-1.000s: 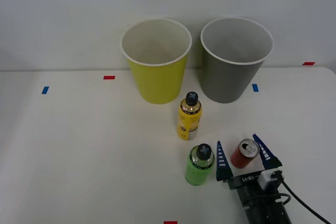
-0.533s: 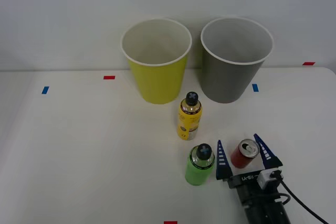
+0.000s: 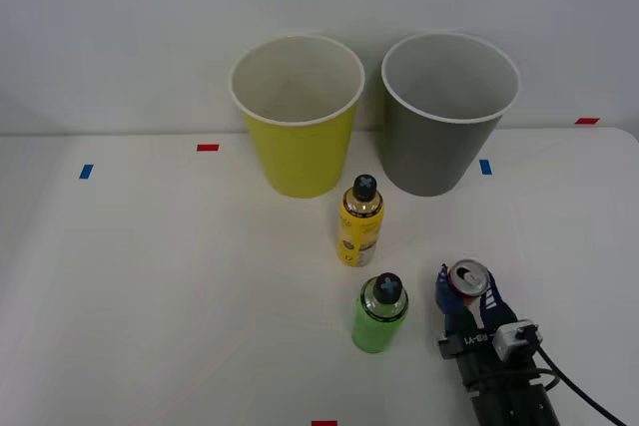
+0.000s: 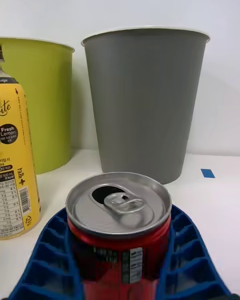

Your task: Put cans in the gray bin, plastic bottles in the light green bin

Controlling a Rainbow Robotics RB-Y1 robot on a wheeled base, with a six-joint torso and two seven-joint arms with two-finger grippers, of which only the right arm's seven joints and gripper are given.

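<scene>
Up close, gripper [image 4: 120, 260] fingers [image 4: 47, 260] clasp the can [image 4: 120, 230].

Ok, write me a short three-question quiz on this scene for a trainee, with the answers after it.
1. True or false: the right gripper is shut on the red can.
2. Which bin stands directly behind the can in the wrist view?
A. the gray bin
B. the light green bin
C. a blue bin
3. Fill in: the yellow bottle and the green bottle both stand upright on the ____.

Key: 1 true, the blue fingers hug the can on both sides. 2 A. 3 table.
</scene>
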